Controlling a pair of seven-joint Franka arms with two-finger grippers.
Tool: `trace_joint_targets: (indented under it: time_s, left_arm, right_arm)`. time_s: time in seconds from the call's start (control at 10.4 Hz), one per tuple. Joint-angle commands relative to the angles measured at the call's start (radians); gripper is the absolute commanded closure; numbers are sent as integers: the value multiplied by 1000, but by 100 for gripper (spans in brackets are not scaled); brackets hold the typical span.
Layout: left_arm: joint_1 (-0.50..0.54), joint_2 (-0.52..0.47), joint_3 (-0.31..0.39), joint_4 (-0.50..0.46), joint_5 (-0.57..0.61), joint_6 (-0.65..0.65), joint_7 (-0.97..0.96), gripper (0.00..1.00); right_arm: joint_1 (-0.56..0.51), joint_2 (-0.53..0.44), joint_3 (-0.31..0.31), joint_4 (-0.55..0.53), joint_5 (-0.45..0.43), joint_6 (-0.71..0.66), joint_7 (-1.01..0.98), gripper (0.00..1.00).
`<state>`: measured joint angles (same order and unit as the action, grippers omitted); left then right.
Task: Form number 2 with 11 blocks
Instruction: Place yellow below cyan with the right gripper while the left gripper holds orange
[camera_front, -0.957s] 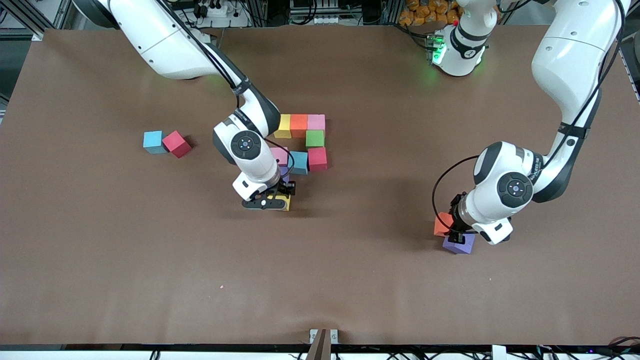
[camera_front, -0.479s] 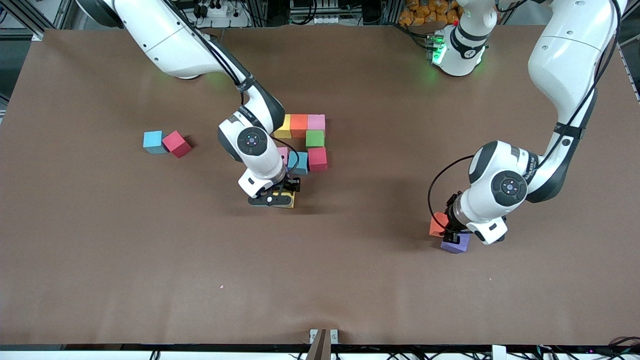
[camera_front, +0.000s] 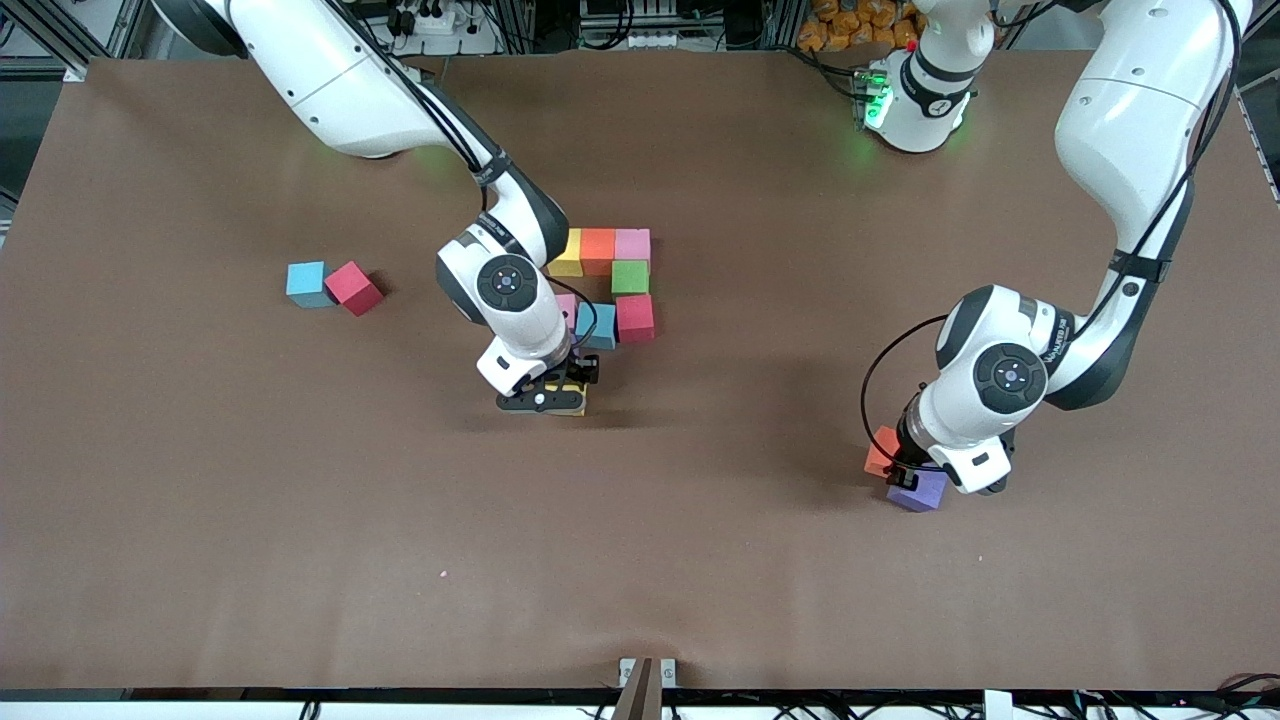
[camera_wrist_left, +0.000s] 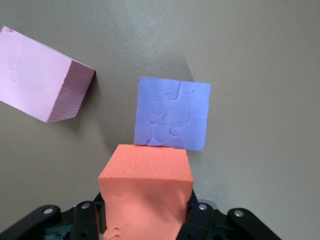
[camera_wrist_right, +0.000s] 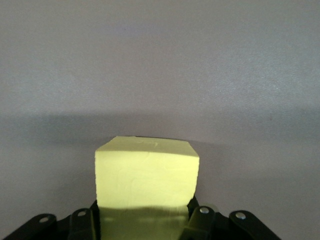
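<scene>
The right gripper (camera_front: 545, 400) was clamped on a yellow block (camera_wrist_right: 146, 185), low at the 6 o'clock edge of the partial number 2 (camera_front: 612, 288). Risk: a skewed release could nudge the neighbouring blue block (camera_front: 598, 325). The left gripper (camera_front: 905, 468) gripped an orange block (camera_wrist_left: 146, 195) just above a purple block (camera_wrist_left: 172, 113); dragging could displace it. Both forearms angled steeply downward.

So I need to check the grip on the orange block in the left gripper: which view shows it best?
The left wrist view: orange block at the bottom centre, clamped in the left gripper. Front view shows an arm-hidden sliver; right wrist view, nothing.
</scene>
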<state>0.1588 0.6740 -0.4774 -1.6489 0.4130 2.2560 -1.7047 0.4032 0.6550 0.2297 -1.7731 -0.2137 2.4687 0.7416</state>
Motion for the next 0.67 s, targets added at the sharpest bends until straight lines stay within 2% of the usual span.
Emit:
trace_joint_targets:
  time_s: [0.0, 0.29, 0.57]
  left_arm:
    - [-27, 10, -1, 23, 24, -16, -4, 56]
    - [-51, 9, -4, 23, 10, -16, -47, 56]
    - [-86, -2, -32, 24, -17, -18, -172, 55]
  right_arm:
    - [6, 6, -6, 6, -27, -8, 22, 68]
    - [6, 6, -6, 6, -32, -10, 15, 68]
    - [5, 6, -6, 6, -46, -25, 13, 68]
